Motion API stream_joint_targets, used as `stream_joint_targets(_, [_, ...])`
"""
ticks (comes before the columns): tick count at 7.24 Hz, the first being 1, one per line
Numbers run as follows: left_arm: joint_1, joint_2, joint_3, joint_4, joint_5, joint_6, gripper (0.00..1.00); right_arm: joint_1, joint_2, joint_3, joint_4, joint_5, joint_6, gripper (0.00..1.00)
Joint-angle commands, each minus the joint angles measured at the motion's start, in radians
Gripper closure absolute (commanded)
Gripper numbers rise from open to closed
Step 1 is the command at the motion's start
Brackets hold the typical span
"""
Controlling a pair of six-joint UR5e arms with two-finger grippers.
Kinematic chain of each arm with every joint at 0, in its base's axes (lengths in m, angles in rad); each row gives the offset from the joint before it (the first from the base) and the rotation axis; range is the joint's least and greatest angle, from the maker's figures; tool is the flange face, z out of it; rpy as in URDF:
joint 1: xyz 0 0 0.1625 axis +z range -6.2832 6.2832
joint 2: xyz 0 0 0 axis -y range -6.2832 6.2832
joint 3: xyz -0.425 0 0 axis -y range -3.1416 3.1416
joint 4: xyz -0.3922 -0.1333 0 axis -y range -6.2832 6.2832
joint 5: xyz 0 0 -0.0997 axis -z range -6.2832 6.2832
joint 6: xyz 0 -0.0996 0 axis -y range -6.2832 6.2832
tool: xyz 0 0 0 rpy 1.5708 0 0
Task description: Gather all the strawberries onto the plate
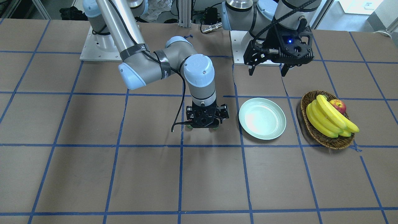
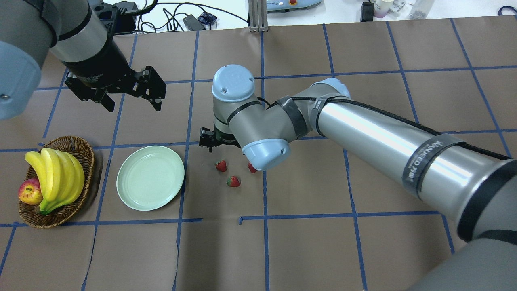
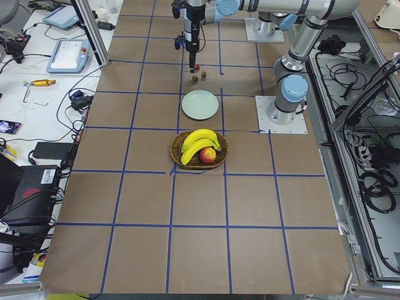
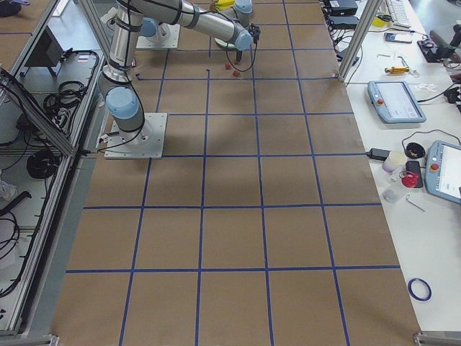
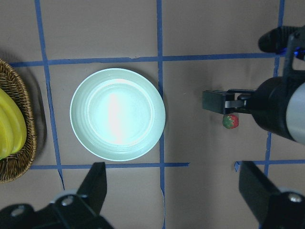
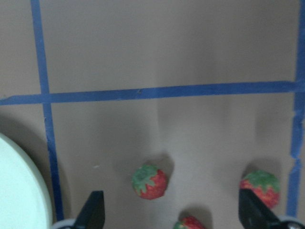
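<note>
Three strawberries [image 2: 221, 165] [image 2: 233, 181] [image 2: 252, 167] lie on the brown table to the right of the pale green plate [image 2: 150, 177]; the third is partly hidden under my right arm's wrist. My right gripper [image 6: 174, 214] hangs low over them, open, its two fingertips wide apart. In its wrist view one strawberry [image 6: 149, 182] lies between the fingers and another strawberry [image 6: 260, 188] is by the right finger. The plate [image 1: 262, 118] holds nothing. My left gripper [image 2: 129, 91] hovers open above the table behind the plate, holding nothing.
A brown wicker basket [image 2: 76, 145] with bananas [image 2: 56, 178] and an apple [image 2: 30, 192] stands to the left of the plate. Blue tape lines grid the table. My right arm's long forearm [image 2: 383, 137] reaches across the right half.
</note>
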Motion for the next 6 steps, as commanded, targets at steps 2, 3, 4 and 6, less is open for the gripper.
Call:
stream_joint_targets(2, [0.0, 0.001, 0.0, 0.002, 0.001, 0.001, 0.0, -0.193, -0.268, -0.009, 0.376, -0.112, -0.245, 0.0])
stream_joint_targets(3, [0.0, 0.003, 0.0, 0.002, 0.001, 0.002, 0.0, -0.251, -0.333, -0.007, 0.382, -0.146, -0.264, 0.0])
stream_joint_targets(4, [0.0, 0.003, 0.0, 0.002, 0.001, 0.001, 0.0, -0.304, -0.377, -0.007, 0.409, -0.187, -0.317, 0.0])
stream_joint_targets(6, [0.0, 0.003, 0.0, 0.002, 0.001, 0.001, 0.0, -0.376, -0.419, -0.059, 0.567, -0.195, -0.356, 0.0])
